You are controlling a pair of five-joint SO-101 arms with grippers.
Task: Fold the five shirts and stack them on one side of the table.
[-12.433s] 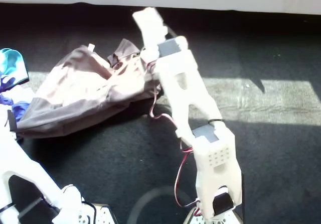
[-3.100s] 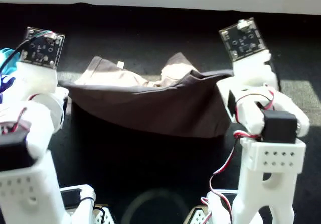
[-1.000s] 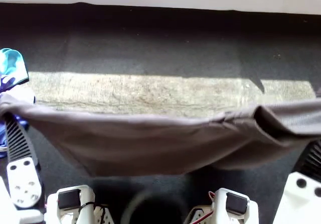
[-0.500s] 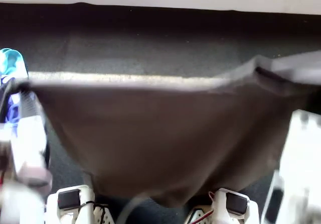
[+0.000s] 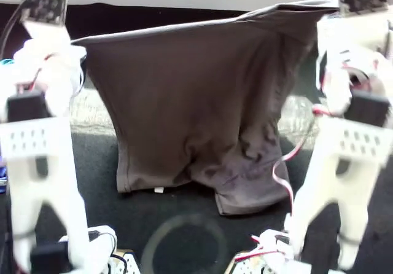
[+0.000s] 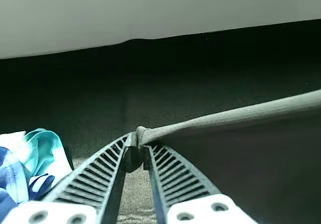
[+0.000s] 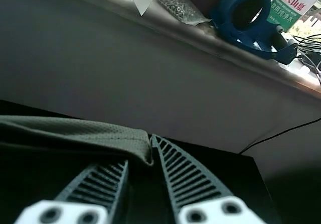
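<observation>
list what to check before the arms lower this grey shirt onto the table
1. Hold of the left gripper on the grey shirt: ok, shut on its edge.
2. Hold of the right gripper: ok, shut on the opposite end.
3. Top edge stretched between the arms: ok.
4. Cloth hanging flat: not ok, the lower part is bunched and creased.
5. Free table beneath it: ok, the table there is clear.
6. The teal and blue shirt lies apart: ok.
</observation>
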